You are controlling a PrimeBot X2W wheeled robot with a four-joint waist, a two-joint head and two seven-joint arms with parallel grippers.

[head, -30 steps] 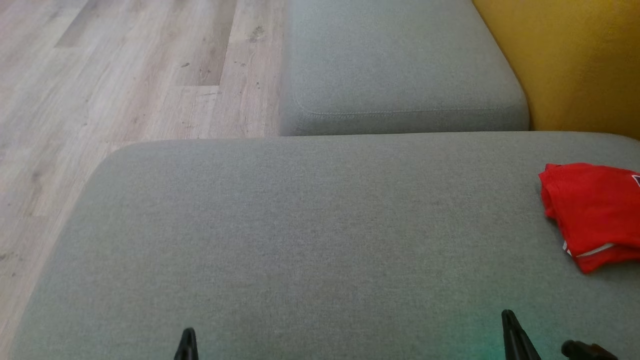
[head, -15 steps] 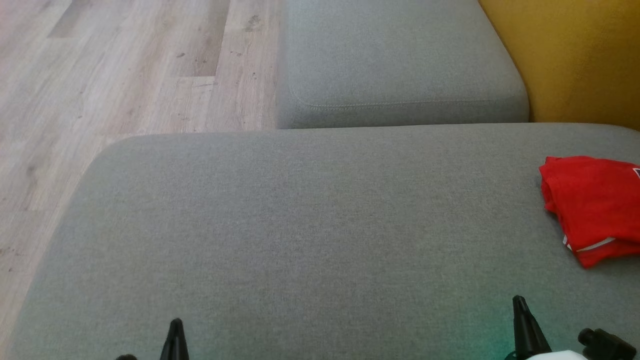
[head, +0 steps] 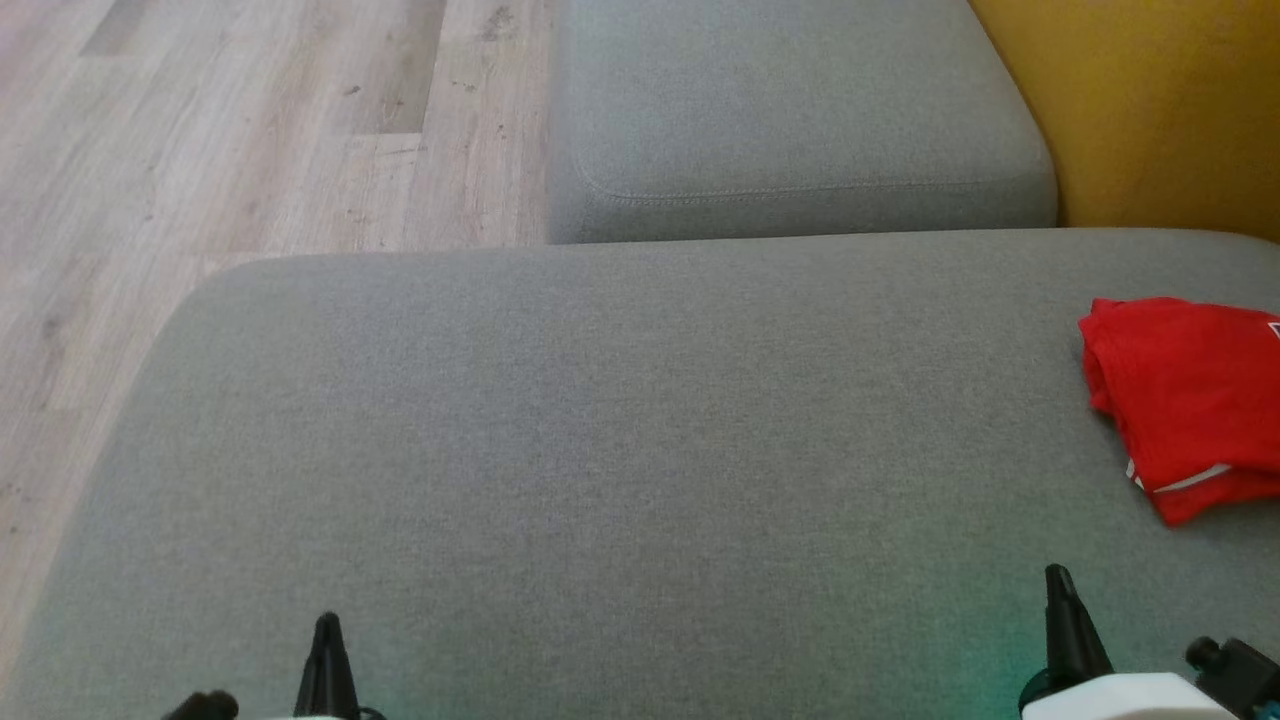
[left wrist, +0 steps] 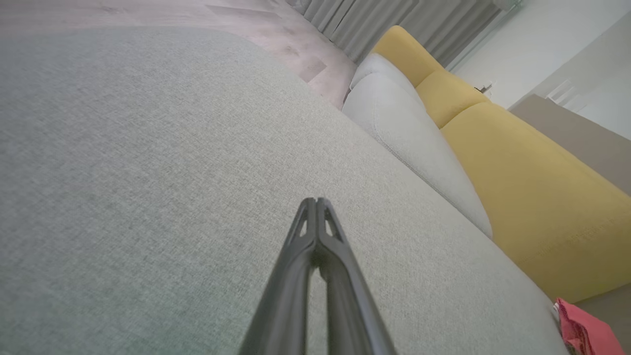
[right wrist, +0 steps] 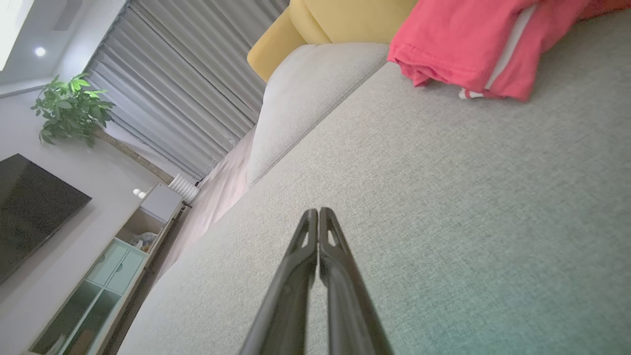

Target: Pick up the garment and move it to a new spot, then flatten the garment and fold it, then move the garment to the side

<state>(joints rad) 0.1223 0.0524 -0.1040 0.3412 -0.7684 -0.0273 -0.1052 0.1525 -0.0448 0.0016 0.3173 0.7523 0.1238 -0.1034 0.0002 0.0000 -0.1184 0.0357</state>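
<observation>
While the red garment (head: 1185, 400) sits bunched at the grey cushion's (head: 600, 450) right edge, it looks soft and light, best pinched at its near corner. Right gripper (head: 1060, 590) and left gripper (head: 325, 630) are closed tight, empty, well clear.

The head camera looks steeply down on the grey cushion (head: 600, 450) from above; both wrist cameras skim low and close across its fabric, and all three views share the red garment (head: 1190, 400) at its right
</observation>
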